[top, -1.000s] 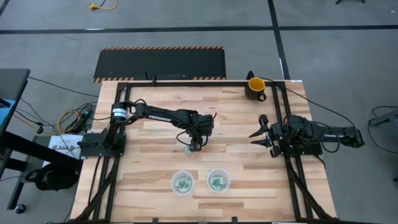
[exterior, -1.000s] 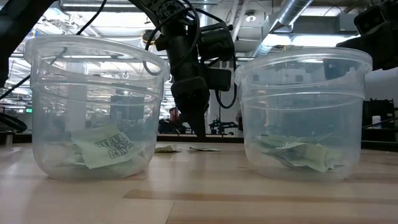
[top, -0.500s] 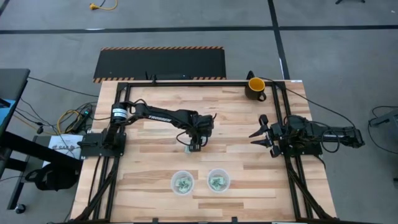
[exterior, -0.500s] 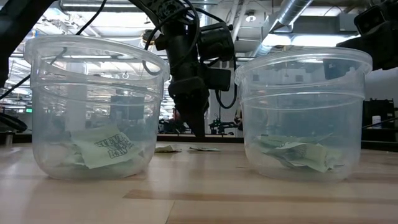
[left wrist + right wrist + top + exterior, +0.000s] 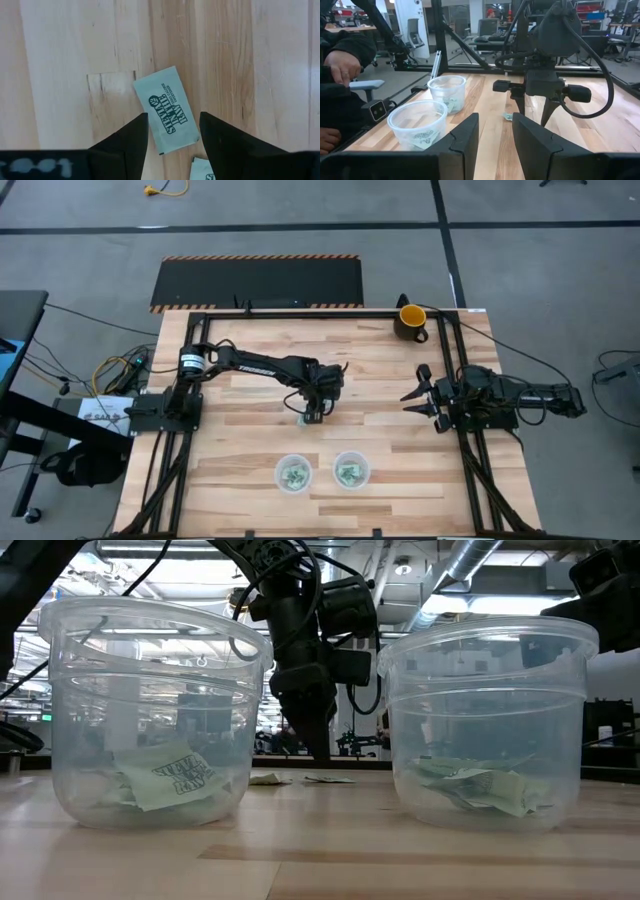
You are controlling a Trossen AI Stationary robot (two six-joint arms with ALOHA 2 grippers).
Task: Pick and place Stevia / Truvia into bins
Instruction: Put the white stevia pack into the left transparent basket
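**Q:** Fig. shows which step?

**A:** Approach for pick. Left pincer (image 5: 172, 131) hangs pointing down over mid-bench, fingers set moderately apart, nothing between them yet. A Stevia packet (image 5: 166, 110) lies flat on the bench (image 5: 250, 395) directly under the gap, skewed rel. to the fingers. Edge of a second packet (image 5: 202, 170) peeks just beside one fingertip.

**Q:** How to do it well?

**A:** Judgement only: descend straight, tips to land either side of the packet's narrow width, then close at bench level so the thin paper buckles up into the grip. A small wrist turn to square with the packet's long edges would prob. help. Keep clear of the second packet, else two get dragged or pinched together.

**Q:** Where does it go after?

**A:** Either of two clear bins near the front edge: left bin (image 5: 293, 474), right bin (image 5: 351, 471). Both already hold packets. Lift well above the rim before crossing; release low inside.

**Q:** Right arm?

**A:** Right pincer (image 5: 419, 397) waits at the bench's right side, fingers spread, empty. Yellow-black mug (image 5: 411, 319) at far corner, not involved.
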